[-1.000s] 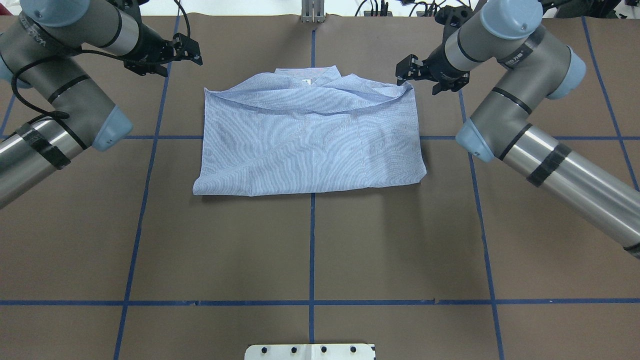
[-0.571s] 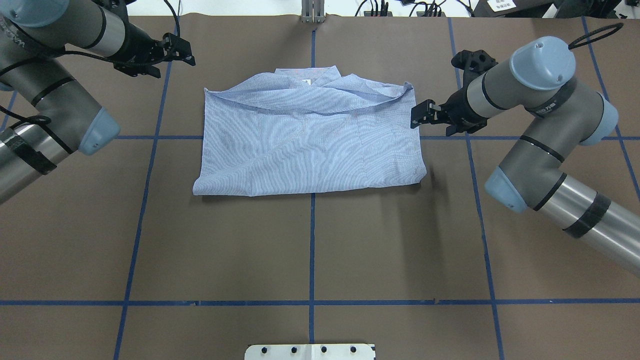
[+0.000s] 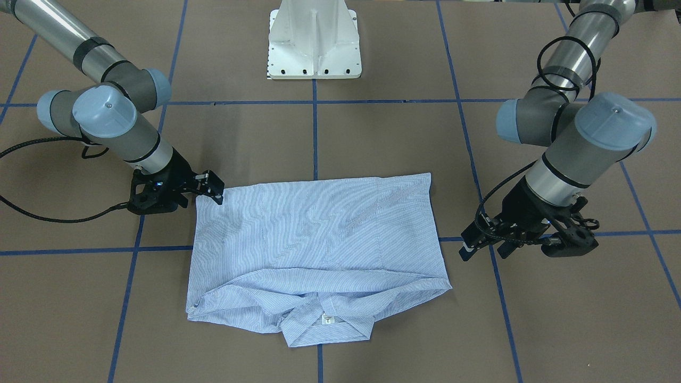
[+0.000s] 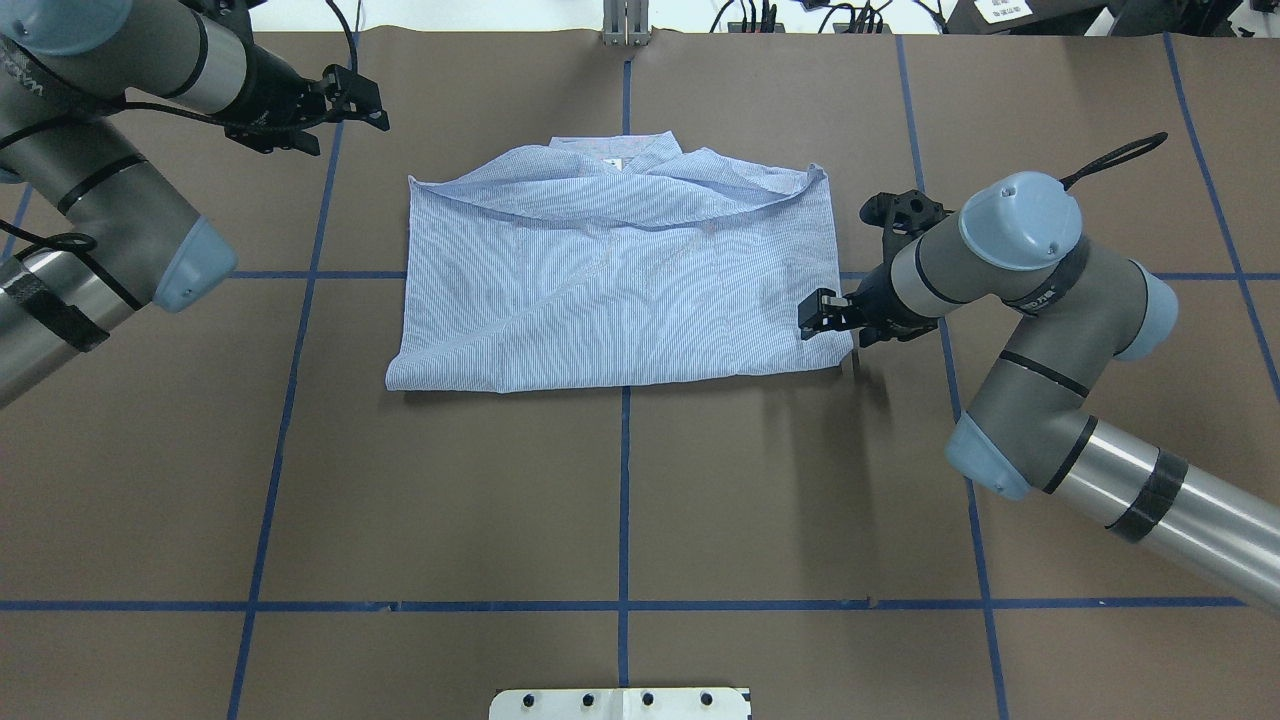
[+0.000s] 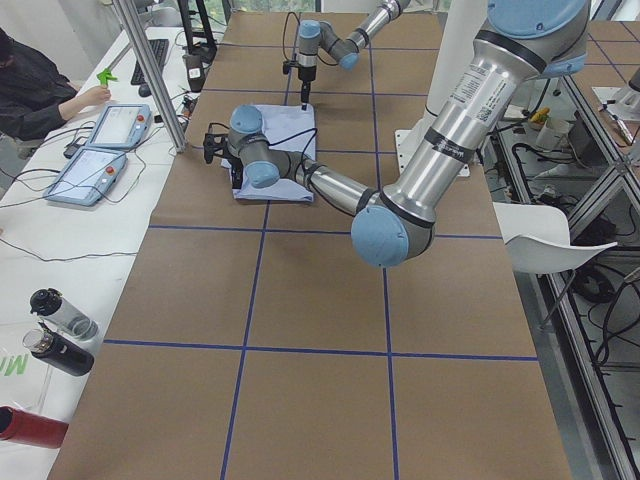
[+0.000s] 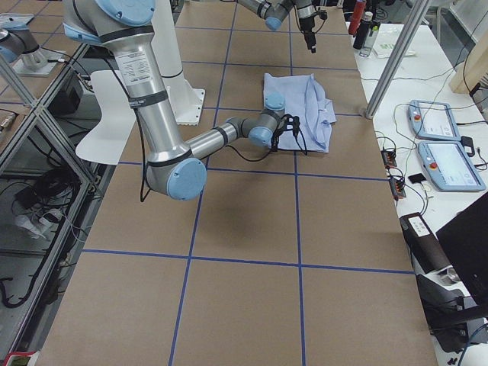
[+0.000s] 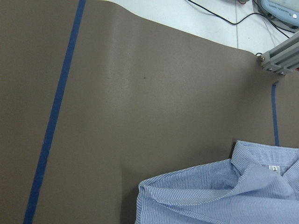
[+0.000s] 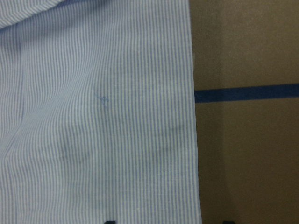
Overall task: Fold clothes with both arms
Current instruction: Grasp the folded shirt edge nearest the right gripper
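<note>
The light blue-and-white striped shirt (image 4: 620, 290) lies folded flat on the brown table, its collar and white neck label on the far side (image 3: 325, 319). My right gripper (image 4: 812, 325) is open over the shirt's near right corner. In the right wrist view the shirt's edge (image 8: 189, 116) runs between its two fingertips. It also shows in the front-facing view (image 3: 215, 190). My left gripper (image 4: 375, 103) is open and empty, held off the shirt's far left corner. It shows in the front-facing view (image 3: 471, 242). The left wrist view shows the collar corner (image 7: 219, 196).
The white pedestal base (image 3: 314, 48) stands at the table's near edge. Blue tape lines (image 4: 625, 500) cross the brown table cover. A metal post (image 4: 625, 25) stands at the far edge. Control tablets (image 5: 110, 125) and bottles (image 5: 60, 330) lie on the side bench.
My right gripper has moved from the shirt's far right corner down its right edge to the near right corner. My left gripper has drawn back slightly to the left.
</note>
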